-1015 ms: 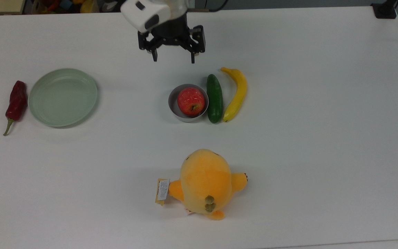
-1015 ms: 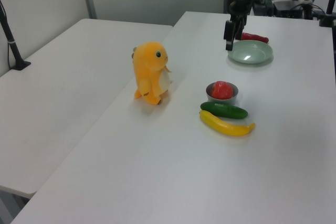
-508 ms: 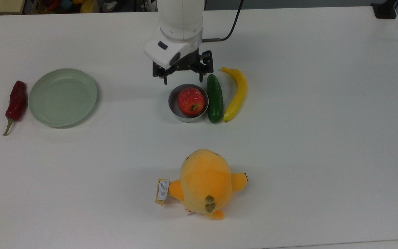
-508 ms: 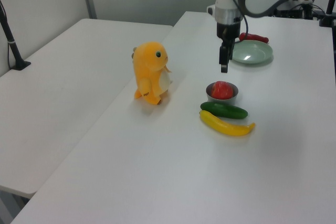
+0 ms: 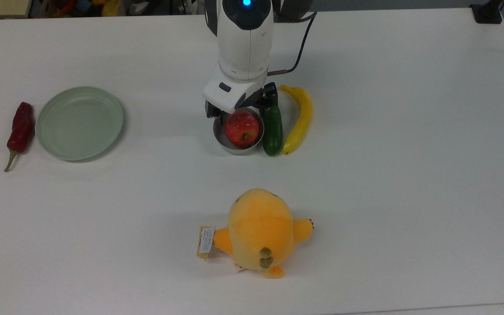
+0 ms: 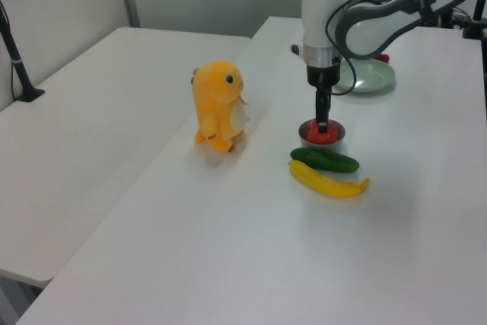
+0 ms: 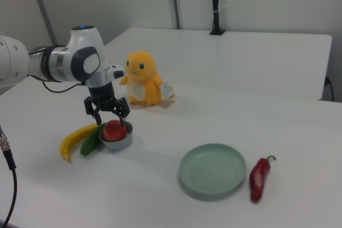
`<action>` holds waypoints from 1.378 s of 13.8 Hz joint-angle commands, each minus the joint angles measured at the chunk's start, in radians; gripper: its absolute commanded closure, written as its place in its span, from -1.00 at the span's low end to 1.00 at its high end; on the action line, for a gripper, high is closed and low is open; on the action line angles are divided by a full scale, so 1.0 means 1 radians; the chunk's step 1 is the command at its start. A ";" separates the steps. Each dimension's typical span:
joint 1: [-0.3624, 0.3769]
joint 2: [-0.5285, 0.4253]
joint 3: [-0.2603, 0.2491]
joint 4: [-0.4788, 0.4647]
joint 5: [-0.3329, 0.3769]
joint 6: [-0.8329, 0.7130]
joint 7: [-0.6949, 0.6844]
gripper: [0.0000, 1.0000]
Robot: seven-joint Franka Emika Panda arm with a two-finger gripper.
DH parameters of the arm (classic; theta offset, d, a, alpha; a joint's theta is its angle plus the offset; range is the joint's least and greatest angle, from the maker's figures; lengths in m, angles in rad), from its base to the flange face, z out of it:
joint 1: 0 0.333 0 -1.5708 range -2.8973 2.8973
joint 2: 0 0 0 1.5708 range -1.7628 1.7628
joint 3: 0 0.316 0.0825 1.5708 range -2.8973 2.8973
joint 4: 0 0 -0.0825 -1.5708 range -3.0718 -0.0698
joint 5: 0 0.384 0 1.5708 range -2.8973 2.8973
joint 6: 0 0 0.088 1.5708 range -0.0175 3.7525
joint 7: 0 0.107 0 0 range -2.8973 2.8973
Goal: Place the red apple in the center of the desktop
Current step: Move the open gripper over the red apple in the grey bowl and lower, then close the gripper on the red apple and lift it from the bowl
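A Franka arm's gripper [image 7: 107, 117] is hanging directly over the red apple [image 5: 242, 128], its two dark fingers spread wide and straddling the fruit without clamping it. The apple is sitting inside a small grey bowl [image 5: 234, 147] on the desktop [image 5: 387, 183], with a cucumber [image 5: 272, 131] touching the bowl at the top view's right and a banana [image 5: 299, 119] just beside the cucumber.

The step in hand appears to be the reach before the grasp: the fingers are bracketing the apple (how deep the tips are reaching past the bowl's rim is hard to tell). The next move is likely calling for closing on the apple's rounded flanks, lifting it clear of the bowl wall, and carrying it to bare tabletop, away from the plush toy [image 5: 260, 232].

The apple is looking smooth, glossy and round, streaked pale over red; the bowl is a plain, hard-looking shallow cylinder. The pale green plate [image 5: 79, 123] is wide and low-rimmed, with a wrinkled dark red chili pepper [image 5: 20, 127] near it at the top view's left. The toy is soft and orange.
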 commanded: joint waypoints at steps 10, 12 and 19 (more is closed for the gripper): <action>-0.004 0.062 0.003 -0.017 -0.039 0.101 -0.058 0.26; -0.006 0.057 0.005 -0.016 -0.038 0.095 -0.055 0.26; -0.026 -0.067 0.011 -0.048 -0.003 0.000 -0.062 0.26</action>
